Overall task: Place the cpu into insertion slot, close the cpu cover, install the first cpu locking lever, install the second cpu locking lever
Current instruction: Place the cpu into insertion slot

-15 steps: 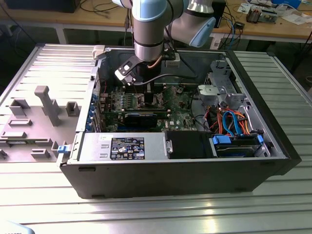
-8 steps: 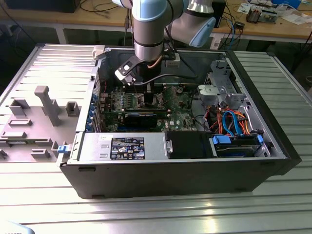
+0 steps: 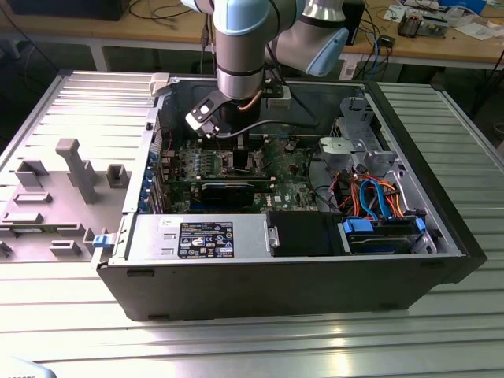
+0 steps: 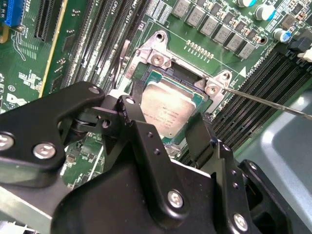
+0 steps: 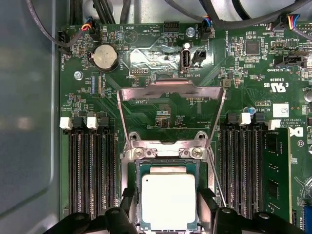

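inside the open case point(image 3: 276, 276), my black gripper point(image 4: 165, 119) is part open around the silvery square cpu point(image 5: 168, 197), which lies in its silver-rimmed slot point(image 5: 165, 147), hinged cover point(image 5: 170, 91) raised clear.

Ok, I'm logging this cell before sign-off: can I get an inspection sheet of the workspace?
Surface: ribbed metal table, open computer case on it.
Job's things: cpu sits in the insertion slot; cpu cover open, swung back; locking lever unlatched.
Clutter: grey moulded panel at the exterior view's left.
Grippers: tool low over the cpu.
Cables: orange and blue cables inside the case.
Surroundings: wooden benches behind.
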`<state>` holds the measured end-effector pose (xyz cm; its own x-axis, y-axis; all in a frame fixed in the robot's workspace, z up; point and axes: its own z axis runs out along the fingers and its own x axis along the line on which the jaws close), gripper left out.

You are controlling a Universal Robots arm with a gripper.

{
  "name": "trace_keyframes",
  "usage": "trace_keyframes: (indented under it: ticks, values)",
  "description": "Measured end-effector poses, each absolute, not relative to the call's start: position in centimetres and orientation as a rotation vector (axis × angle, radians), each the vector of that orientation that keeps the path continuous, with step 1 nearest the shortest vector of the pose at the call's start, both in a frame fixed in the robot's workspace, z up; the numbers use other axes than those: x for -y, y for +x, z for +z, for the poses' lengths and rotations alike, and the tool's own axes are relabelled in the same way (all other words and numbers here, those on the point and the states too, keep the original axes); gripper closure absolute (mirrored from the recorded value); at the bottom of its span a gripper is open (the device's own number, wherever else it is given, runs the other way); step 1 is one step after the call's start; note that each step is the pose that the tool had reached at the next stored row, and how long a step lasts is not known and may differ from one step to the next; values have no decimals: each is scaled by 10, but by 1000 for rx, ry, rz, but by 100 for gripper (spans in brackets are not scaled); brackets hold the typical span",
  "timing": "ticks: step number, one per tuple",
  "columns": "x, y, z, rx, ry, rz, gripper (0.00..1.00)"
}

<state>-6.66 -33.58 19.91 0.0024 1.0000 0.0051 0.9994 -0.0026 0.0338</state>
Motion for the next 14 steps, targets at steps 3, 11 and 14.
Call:
trace_keyframes:
  ticks: [3,11,14]
  values:
    - [336,-67,209,-2204,2210,43,38]
    - [335,-65,228,-2204,2210,40,46]
    - [335,-58,228,-2214,2219,20,71]
